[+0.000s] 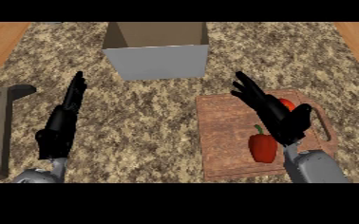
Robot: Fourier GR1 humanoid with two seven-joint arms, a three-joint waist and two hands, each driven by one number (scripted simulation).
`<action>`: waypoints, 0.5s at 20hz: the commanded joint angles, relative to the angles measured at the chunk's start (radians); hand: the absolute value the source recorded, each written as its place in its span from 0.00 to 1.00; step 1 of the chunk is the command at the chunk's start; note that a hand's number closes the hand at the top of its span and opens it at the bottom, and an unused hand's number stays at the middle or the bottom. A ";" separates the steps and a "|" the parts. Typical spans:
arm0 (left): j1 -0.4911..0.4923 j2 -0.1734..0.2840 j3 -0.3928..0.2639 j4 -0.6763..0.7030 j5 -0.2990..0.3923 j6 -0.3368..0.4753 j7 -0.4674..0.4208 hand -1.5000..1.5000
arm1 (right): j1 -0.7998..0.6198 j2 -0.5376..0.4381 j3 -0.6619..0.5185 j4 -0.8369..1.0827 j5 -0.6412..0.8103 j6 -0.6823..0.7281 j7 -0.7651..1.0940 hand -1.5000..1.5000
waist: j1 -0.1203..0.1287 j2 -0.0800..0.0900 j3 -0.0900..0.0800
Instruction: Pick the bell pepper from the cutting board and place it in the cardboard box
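Head view. Reach stage of the pick, judged from the layout: the bell pepper [263, 147] lies on the cutting board [228, 133], not yet grasped, and the cardboard box [155, 50] stands well apart at the far side of the counter [154, 123]. The right hand [277, 114] hovers over the board with fingers straight and spread, thumb set apart, holding nothing; the pepper sits just beside the right forearm, nearer the view's lower edge than the fingertips. A second red-orange object [287, 104] shows partly behind this hand; what it is cannot be told. The left hand [61, 123] rests open at the view's left, fingers straight and pointing away, holding nothing.

Next move, as a judgement: the right hand would need to draw back and descend so that fingers and thumb bracket the pepper's body, then close, lift and carry it up and leftward to the box's open top.

Materials and shapes: pepper glossy red, tapered, with a short curved green stem; board reddish-brown wood grain, rectangular, with a handle slot at its right edge; box with a plain grey front wall and brown inner walls, open above; counter of speckled tan and brown stone; a dark grey angled bar [8, 123] at the left edge
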 commanded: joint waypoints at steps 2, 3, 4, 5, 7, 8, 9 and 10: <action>-0.017 0.057 0.086 0.085 -0.031 -0.013 0.016 0.50 | 0.102 -0.041 -0.062 -0.105 -0.009 0.010 -0.034 0.00 | -0.014 0.010 -0.012; 0.031 0.118 0.116 0.070 -0.031 -0.019 0.017 0.50 | 0.081 -0.070 -0.120 -0.104 -0.046 0.022 -0.044 0.00 | -0.009 0.009 -0.012; 0.053 0.142 0.134 0.109 -0.050 -0.008 0.005 0.50 | 0.129 -0.088 -0.143 -0.132 -0.049 0.003 -0.050 0.00 | -0.019 0.008 -0.012; 0.003 0.165 0.164 0.170 -0.061 0.000 0.040 0.50 | 0.141 -0.056 -0.141 -0.092 -0.034 -0.002 -0.117 0.00 | -0.022 0.012 -0.012; 0.048 0.137 0.105 0.134 -0.059 -0.008 0.053 0.50 | 0.007 -0.341 -0.056 -0.139 0.284 0.080 -0.106 0.00 | 0.020 -0.021 -0.049; 0.049 0.153 0.119 0.146 -0.061 -0.007 0.063 0.50 | 0.032 -0.405 -0.044 -0.128 0.379 0.065 -0.106 0.00 | -0.003 -0.010 -0.032; 0.059 0.162 0.135 0.170 -0.058 -0.003 0.074 0.50 | 0.083 -0.420 -0.038 -0.135 0.433 0.039 -0.150 0.00 | -0.033 -0.002 -0.019; 0.066 0.171 0.155 0.178 -0.044 -0.013 0.067 0.50 | 0.198 -0.366 -0.009 -0.116 0.461 -0.013 -0.230 0.00 | -0.037 0.005 -0.012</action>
